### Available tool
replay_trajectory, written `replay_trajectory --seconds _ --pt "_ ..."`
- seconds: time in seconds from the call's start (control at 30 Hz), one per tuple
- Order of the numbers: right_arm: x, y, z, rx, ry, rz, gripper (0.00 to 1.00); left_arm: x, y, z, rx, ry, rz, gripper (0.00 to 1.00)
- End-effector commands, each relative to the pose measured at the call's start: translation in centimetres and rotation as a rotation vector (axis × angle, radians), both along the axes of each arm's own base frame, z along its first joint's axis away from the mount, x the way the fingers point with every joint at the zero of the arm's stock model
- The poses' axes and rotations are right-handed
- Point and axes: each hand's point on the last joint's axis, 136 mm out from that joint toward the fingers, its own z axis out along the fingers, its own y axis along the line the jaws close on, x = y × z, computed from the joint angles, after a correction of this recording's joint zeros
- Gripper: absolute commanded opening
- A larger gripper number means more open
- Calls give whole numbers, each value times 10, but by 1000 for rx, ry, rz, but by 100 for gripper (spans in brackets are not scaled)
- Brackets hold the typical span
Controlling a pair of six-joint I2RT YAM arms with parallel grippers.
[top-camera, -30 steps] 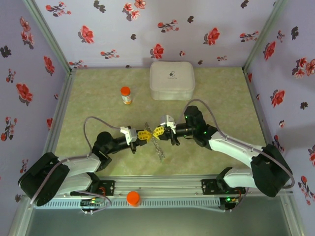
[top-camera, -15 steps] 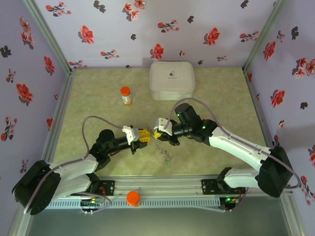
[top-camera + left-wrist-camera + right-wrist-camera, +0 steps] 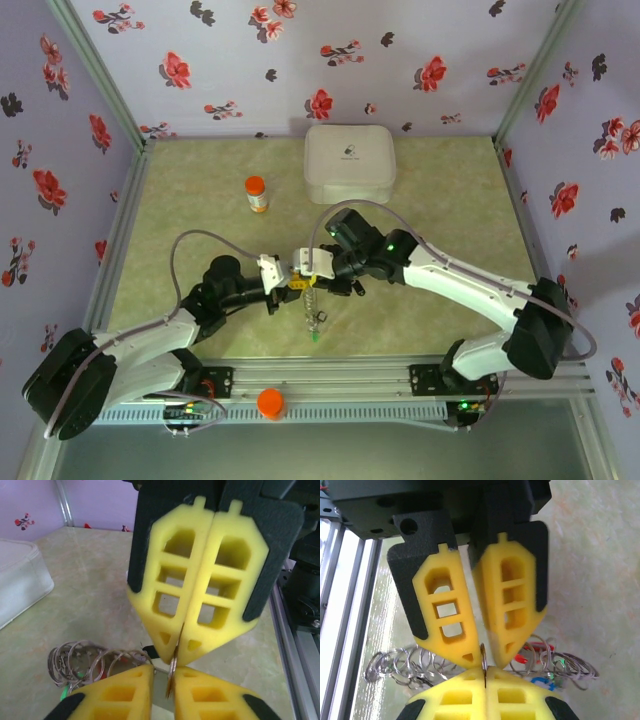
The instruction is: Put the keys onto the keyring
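My right gripper [image 3: 305, 272] is shut on the keyring [image 3: 482, 652], a thin metal ring seen edge-on and pinched between its yellow pads [image 3: 485, 672]. My left gripper [image 3: 287, 282] meets it tip to tip. Its jaws stand a narrow gap apart around the same ring [image 3: 172, 672], which lies against one pad. The keys [image 3: 312, 315] hang below both grippers as a bunch of small silver rings [image 3: 80, 660] with red [image 3: 522, 657], blue [image 3: 540, 682] and green [image 3: 560, 660] tags. The right gripper [image 3: 175, 655] points down at my left fingertips.
A white lidded box [image 3: 348, 163] stands at the back of the green mat. An orange-capped bottle [image 3: 257, 194] stands to its left. An orange cap [image 3: 271, 402] lies on the front rail. The metal rail [image 3: 295, 645] runs close beside the grippers.
The two grippers were almost tip to tip with the bunch hanging from between them. The right gripper has turned in place, the tips now meet, and the bunch hangs straight down below them.
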Motion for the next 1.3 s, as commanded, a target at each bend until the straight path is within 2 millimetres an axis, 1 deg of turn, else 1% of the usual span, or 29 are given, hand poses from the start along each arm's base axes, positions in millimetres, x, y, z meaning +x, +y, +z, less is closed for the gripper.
replay_trajectory --seconds 0.0,0.07,0.13,0.2,0.23,0.27,0.3,0.37,0.43,0.57,0.67,0.97,1.1,1.27 --pt "-3 4 10 5 -21 26 0 0 -8 19 -31 -54 -37 8" --pt "-5 5 12 13 -12 27 0 -1 -8 18 -28 -52 -47 0" --pt "-4 5 17 36 -16 15 0 -3 -8 18 -31 -52 -50 0" --pt "0 2 28 109 4 -16 17 -4 -7 22 -55 -69 -48 0" --pt "0 -2 35 170 38 -23 21 -3 -7 30 -81 -88 -46 0" --pt "1 -7 41 240 77 -33 23 -6 -4 24 -86 -81 -45 0" --pt "3 -10 46 291 95 -42 23 -7 -4 27 -102 -89 -45 0" --pt "1 -20 50 392 109 -35 24 -9 -3 36 -139 -115 -45 0" --pt "-2 -23 47 437 91 -39 24 -10 -2 42 -168 -137 -45 0" --pt "-9 -22 39 455 124 -21 24 -14 0 55 -237 -170 -57 0" --pt "-11 -18 40 475 136 3 23 -18 -1 61 -268 -178 -87 0" --pt "-12 -12 42 497 117 24 20 -21 -9 64 -281 -178 -143 0" --pt "-10 -12 39 487 111 12 19 -23 -10 66 -292 -179 -154 0" --pt "-10 -15 33 463 100 3 21 -24 -9 67 -298 -183 -156 0"
